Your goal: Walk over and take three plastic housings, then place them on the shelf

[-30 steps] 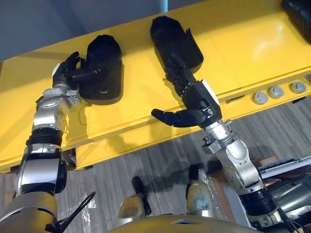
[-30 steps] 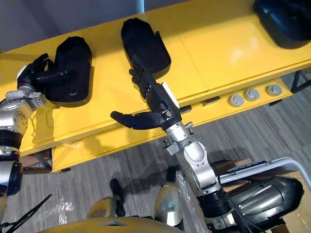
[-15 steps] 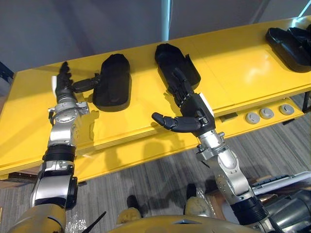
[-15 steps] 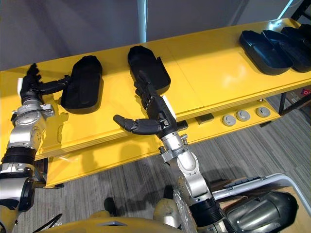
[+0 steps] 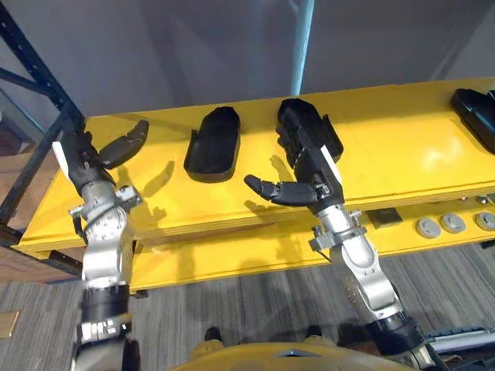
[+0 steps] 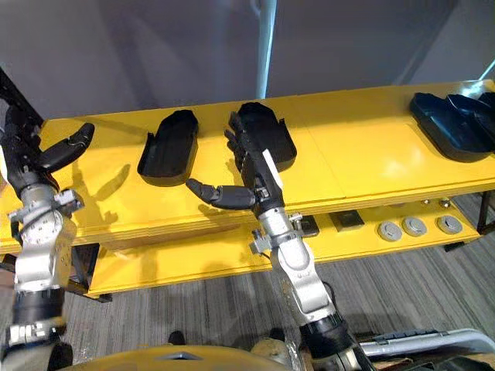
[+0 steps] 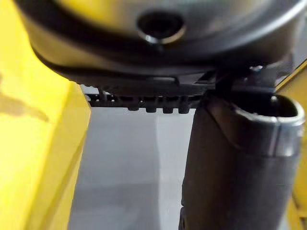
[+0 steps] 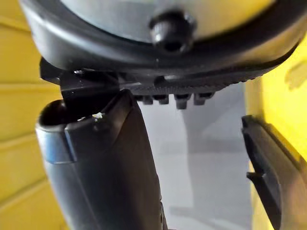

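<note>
The left hand (image 5: 87, 158) has drawn off the left plastic housing (image 5: 214, 143) and now stands apart from it at the left end of the yellow shelf (image 5: 402, 147). Its fingers are straight, its thumb is spread, and it holds nothing. The right hand (image 5: 313, 176) remains over the near end of the middle plastic housing (image 5: 305, 114), fingers extended, grasping nothing. Both housings lie side by side on the shelf. Further dark housings (image 6: 452, 124) lie at its right end.

A black elongated plastic housing (image 5: 214, 143) is being supported lengthwise on the yellow shelf (image 5: 387, 154). A second black housing (image 6: 274, 135) is being kept just at its three o'clock, and further dark housings (image 6: 452, 127) are being held at the shelf's far three o'clock end.
</note>
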Robot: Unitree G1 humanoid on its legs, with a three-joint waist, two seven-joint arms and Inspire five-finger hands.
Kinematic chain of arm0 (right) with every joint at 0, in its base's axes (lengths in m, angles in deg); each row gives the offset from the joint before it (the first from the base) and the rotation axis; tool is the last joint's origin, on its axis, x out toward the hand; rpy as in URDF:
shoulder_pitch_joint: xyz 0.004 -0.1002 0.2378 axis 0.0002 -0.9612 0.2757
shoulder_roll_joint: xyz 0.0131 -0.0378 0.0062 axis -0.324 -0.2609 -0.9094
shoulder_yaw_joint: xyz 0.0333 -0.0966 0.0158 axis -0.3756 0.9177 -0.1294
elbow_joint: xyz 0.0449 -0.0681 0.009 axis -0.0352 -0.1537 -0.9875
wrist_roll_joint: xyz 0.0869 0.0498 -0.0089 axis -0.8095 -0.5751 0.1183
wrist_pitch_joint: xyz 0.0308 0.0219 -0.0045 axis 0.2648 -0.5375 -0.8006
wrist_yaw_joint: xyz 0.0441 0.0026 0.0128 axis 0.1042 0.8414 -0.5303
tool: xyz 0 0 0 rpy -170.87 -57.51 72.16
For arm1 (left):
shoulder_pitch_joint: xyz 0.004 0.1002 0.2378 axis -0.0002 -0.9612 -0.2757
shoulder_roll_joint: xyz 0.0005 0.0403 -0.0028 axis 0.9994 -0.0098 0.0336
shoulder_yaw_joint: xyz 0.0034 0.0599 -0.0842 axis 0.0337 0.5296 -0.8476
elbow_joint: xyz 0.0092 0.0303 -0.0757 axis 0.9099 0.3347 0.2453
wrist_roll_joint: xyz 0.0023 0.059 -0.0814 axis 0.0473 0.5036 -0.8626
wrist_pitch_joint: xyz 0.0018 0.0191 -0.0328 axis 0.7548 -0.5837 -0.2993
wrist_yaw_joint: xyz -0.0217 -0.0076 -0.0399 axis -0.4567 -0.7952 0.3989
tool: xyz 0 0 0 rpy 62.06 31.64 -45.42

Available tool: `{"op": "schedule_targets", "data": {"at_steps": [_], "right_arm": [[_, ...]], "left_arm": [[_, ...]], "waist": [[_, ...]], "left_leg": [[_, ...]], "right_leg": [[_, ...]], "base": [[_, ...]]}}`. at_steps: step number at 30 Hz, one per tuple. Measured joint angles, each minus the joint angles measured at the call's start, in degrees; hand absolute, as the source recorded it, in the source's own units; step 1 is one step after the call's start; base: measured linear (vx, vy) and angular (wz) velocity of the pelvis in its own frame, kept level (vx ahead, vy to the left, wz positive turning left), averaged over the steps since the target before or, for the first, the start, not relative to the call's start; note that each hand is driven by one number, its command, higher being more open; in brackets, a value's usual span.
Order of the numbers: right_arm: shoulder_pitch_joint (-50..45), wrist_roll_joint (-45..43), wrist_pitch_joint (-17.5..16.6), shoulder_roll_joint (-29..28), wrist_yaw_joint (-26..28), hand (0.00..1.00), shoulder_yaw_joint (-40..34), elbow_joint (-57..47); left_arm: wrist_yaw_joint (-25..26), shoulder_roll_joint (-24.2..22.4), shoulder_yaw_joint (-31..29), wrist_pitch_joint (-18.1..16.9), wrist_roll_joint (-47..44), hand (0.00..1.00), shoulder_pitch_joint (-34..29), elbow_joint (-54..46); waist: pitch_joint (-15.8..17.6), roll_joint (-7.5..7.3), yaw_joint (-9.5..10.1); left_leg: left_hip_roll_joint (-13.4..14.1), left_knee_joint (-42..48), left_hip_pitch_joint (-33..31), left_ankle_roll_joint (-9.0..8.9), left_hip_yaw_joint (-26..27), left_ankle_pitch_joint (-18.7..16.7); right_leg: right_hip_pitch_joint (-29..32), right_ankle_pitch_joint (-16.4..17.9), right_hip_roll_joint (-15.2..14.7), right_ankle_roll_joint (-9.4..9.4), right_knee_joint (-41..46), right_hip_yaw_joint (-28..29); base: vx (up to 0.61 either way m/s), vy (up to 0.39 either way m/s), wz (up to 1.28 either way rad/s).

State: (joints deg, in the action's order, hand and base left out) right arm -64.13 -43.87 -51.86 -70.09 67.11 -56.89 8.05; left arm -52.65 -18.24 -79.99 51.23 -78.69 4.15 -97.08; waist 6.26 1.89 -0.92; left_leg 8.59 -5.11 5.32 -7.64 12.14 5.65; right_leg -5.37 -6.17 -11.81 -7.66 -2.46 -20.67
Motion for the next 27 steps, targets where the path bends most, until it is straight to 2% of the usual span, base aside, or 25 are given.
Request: {"op": "schedule_targets", "data": {"at_steps": [3, 4, 7, 11, 14, 17, 20, 23, 27], "right_arm": [[4.3, 1.9, 1.4, -1.0, -2.8, 1.00, -1.8, 3.2], [6.5, 2.7, 1.9, -1.4, -5.1, 1.00, -2.7, 5.5], [9.9, 4.2, 3.6, -2.3, -8.6, 1.00, -4.2, 9.3], [14.0, 4.3, 4.9, -2.3, -10.5, 1.00, -5.5, 15.0], [19.8, 4.2, 6.0, -2.1, -11.7, 1.00, -8.4, 20.2], [27.1, 4.1, 6.3, -1.0, -12.8, 1.00, -9.9, 25.3], [28.9, 4.0, 6.3, -0.2, -12.9, 1.00, -9.9, 26.4], [30.6, 4.0, 6.9, 0.1, -12.9, 1.00, -9.9, 27.7], [34.6, 3.9, 8.0, 1.2, -14.4, 1.00, -10.3, 32.1]], "left_arm": [[-5.8, -3.9, 3.8, -3.1, -2.2, 1.00, -5.6, -7.0], [-9.1, -5.1, 6.3, -5.0, -3.1, 1.00, -8.0, -9.5], [-14.7, -6.4, 8.7, -7.2, -4.0, 1.00, -9.5, -11.7], [-19.2, -6.7, 9.1, -8.8, -4.6, 1.00, -11.4, -11.9], [-21.4, -6.7, 9.8, -8.9, -4.5, 1.00, -11.5, -11.9], [-21.3, -6.6, 9.8, -9.1, -7.2, 1.00, -11.5, -12.0], [-21.2, -6.5, 9.6, -9.5, -10.7, 1.00, -11.5, -12.0], [-21.3, -6.5, 9.5, -11.2, -11.8, 1.00, -11.5, -12.0], [-21.7, -6.5, 10.0, -11.4, -11.8, 1.00, -11.2, -12.1]], "waist": [[-0.2, -0.20, 1.40], [-0.2, -0.21, 2.53], [-0.3, -0.08, 3.91], [-0.3, -0.13, 4.99], [0.9, -0.28, 6.04], [4.5, -0.30, 7.36], [6.3, -0.39, 8.45], [7.5, -0.33, 8.62], [9.0, 0.16, 8.50]], "left_leg": [[0.0, 0.0, -0.8, 0.02, -1.1, 0.4], [0.0, 0.0, -1.3, 0.02, -1.8, 0.7], [0.0, 0.0, -3.0, 0.07, -4.0, 1.6], [0.0, 0.0, -5.0, 0.01, -6.0, 2.5], [0.0, 0.0, -7.1, -0.27, -7.4, 3.2], [0.0, 0.0, -8.6, -0.12, -8.1, 4.0], [-0.2, 0.2, -9.0, 0.29, -8.6, 4.5], [-0.3, 0.2, -9.1, 0.40, -9.0, 4.6], [-0.4, 0.2, -9.1, 0.39, -9.5, 4.7]], "right_leg": [[0.0, 0.1, 0.0, 0.16, 0.0, -1.1], [0.0, 0.2, 0.0, 0.23, 0.0, -1.7], [0.1, 0.3, 0.0, 0.46, 0.0, -3.8], [0.7, 0.3, 0.1, 0.46, 0.2, -5.7], [2.1, 0.3, 0.1, 0.53, 0.8, -6.9], [3.3, 0.1, 0.1, 0.62, 1.4, -7.4], [3.5, -0.1, 0.0, 0.70, 1.5, -7.6], [3.4, -0.2, -0.1, 0.50, 1.6, -8.0], [3.3, -0.1, -0.2, 0.59, 2.0, -8.4]], "base": [[-0.04, -0.001, 0.24], [-0.03, -0.001, 0.25], [-0.05, -0.010, 0.36], [-0.05, -0.006, 0.27], [-0.08, -0.005, 0.23], [-0.09, 0.000, 0.13], [-0.01, -0.003, 0.08], [0.02, -0.009, 0.06], [0.01, -0.008, 0.04]]}}
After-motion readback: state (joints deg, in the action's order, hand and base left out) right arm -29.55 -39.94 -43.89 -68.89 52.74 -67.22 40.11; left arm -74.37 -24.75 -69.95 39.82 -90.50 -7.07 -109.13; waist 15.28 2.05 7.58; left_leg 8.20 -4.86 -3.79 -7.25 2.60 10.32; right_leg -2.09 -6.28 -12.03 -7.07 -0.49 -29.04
